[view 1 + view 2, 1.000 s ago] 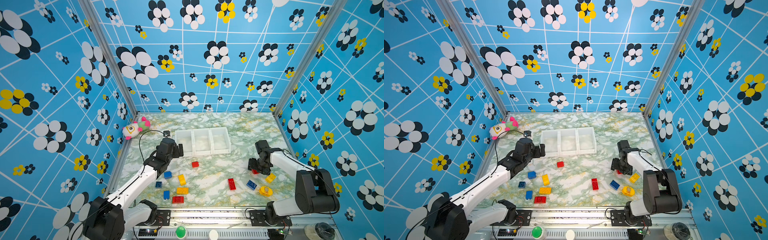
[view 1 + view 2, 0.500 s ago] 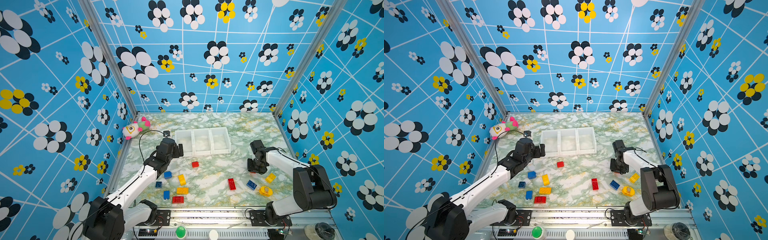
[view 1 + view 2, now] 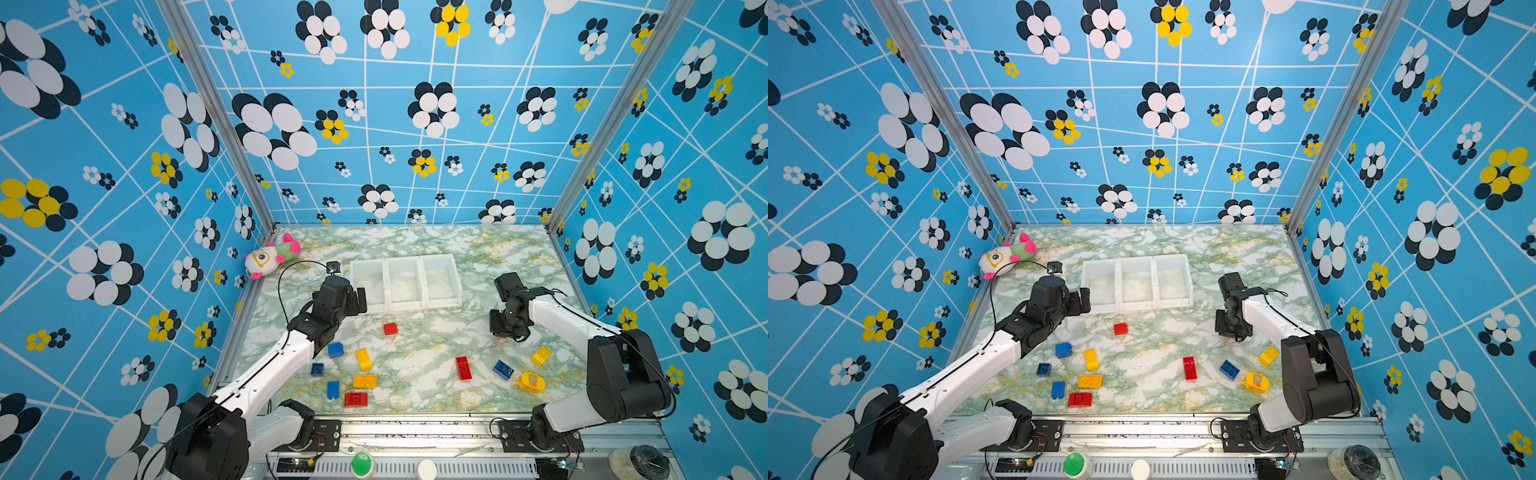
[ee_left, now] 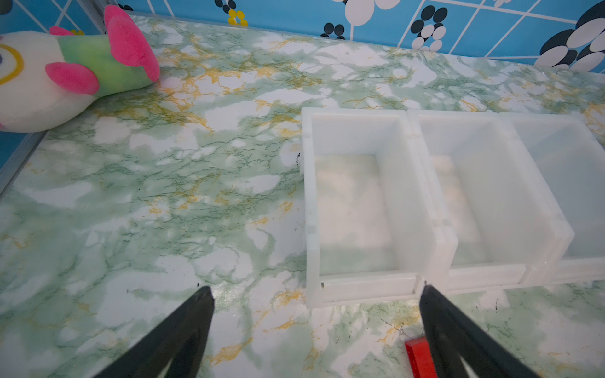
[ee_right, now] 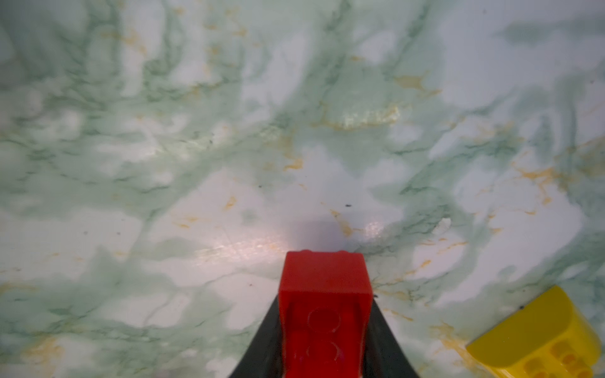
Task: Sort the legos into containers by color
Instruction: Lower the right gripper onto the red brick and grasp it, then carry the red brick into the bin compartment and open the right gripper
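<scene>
Right gripper (image 3: 505, 332): closed narrow on a red brick (image 5: 324, 284), low over the worktop (image 3: 415, 245) near its right edge. Whether the brick is clear of the surface cannot be told.
Brick axis: its long axis runs along the fingers and juts past their tips, and the jaws press its two long sides.
Closest neighbour: a yellow brick (image 5: 540, 333) lies just beside the grip, toward the near right corner, and does not touch it.
Bins (image 3: 405, 306): three are joined in a row running left to right, past the middle of the worktop toward the far edge. All look empty.
Key relation: from the right gripper the bins lie toward the far edge and to the left, with the rightmost bin closest. The brick probably has to rise above the rim before it crosses.
Left gripper (image 4: 315, 290): the jaws are spread wide and hold nothing. It hovers at the near left corner of the row.
Second red brick (image 3: 390, 329): it lies on the worktop just on the near side of the bins, closer to the left arm.
Other legos (image 3: 365, 381): they are scattered over the near half, with none in a bin.
</scene>
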`<state>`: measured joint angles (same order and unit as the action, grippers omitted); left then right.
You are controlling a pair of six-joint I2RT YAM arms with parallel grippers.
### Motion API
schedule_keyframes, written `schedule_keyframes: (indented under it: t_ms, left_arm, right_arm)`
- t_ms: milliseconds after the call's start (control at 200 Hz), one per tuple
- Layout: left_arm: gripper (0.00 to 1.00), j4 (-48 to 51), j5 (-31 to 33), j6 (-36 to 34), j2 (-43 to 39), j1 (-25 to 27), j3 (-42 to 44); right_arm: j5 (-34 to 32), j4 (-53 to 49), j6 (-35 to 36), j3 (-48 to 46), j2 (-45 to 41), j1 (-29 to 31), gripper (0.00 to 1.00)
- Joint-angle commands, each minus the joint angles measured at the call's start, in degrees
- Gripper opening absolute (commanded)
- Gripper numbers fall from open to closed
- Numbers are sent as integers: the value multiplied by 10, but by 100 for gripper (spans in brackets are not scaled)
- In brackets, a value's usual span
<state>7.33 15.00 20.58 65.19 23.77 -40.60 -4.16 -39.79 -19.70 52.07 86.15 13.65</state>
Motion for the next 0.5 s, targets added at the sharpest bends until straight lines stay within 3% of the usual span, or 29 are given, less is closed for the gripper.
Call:
schedule_keyframes:
  t_ms: [0,215,495]
  left_arm:
    - [99,10,-3,13,-4,3,6]
    - [99,45,-19,27,-24,4,13]
    - [99,120,-54,48,-42,4,6]
  right_arm:
    - [5,-23,-17,46,-17,21,26]
    - [9,-25,-18,149,21,76,27]
    - [20,-18,-12,327,150,130,26]
